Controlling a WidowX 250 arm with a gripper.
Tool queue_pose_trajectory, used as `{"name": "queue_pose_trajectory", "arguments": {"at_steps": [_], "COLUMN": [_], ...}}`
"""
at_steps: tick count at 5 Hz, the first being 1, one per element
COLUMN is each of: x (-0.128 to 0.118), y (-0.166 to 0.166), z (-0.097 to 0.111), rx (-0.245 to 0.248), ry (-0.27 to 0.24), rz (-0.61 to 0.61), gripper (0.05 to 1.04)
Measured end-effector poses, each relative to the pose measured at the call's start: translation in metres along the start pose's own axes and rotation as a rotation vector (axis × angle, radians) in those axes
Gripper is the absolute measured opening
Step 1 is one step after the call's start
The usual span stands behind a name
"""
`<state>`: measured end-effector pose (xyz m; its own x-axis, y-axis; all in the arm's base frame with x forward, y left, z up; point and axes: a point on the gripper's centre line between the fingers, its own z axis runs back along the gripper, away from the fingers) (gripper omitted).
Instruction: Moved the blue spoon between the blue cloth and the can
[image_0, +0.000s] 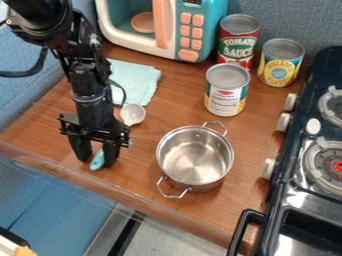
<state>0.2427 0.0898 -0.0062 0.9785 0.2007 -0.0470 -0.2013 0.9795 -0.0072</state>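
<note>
Brown wood tabletop (143, 142), blue padded wall behind it, black toy stove (292, 200) at picture right, toy microwave (200, 32) at the back. Two more cans stand behind the front one: tomato sauce can (238, 42), pineapple can (281, 62). Steel pot (196, 157) sits in front of the front can, well apart from the arm.

Arm (87, 82) hangs down at picture left. Hand (96, 157) is open, fingers apart, one to each side of the blue handle (97, 160). No grip seen; can't tell exact height of the fingertips over the wood.

Blue spoon (133, 114) lies flat at a slant: pale bowl end near the blue cloth (135, 80), handle toward the front edge. Bowl is in front of the cloth, not in the gap between cloth and the front can (226, 90), so target not reached.

Step in hand, judged: lining up for the grasp. Next move: lower if needed, close on the handle, check that it holds, lift clear, carry back and toward picture right, lay down in the gap. Hold is at the far end of the handle, so the bowl may swing or droop; probably keep the lift gentle. Pot rim and the front can are likely bump risks on the way. Release low, so the spoon doesn't roll onto the cloth.
</note>
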Motion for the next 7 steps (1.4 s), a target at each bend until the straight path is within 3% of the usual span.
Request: {"name": "queue_pose_trajectory", "arguments": {"at_steps": [1,2,3,4,5,7], "x": [0.0,-0.004,-0.005,0.011,0.03,0.06], "y": [0.001,-0.001,-0.007,-0.031,-0.055,-0.074], "z": [0.0,0.001,0.021,0.046,0.06,0.038], "rx": [0.0,-0.009,-0.04,-0.076,-0.073,-0.008], "ry": [-0.002,0.006,-0.008,-0.049,-0.093,-0.076], "rz": [0.002,-0.001,-0.002,-0.044,-0.074,-0.055], "gripper": [0.359,0.325,0.325,0.325,0.325,0.324]}}
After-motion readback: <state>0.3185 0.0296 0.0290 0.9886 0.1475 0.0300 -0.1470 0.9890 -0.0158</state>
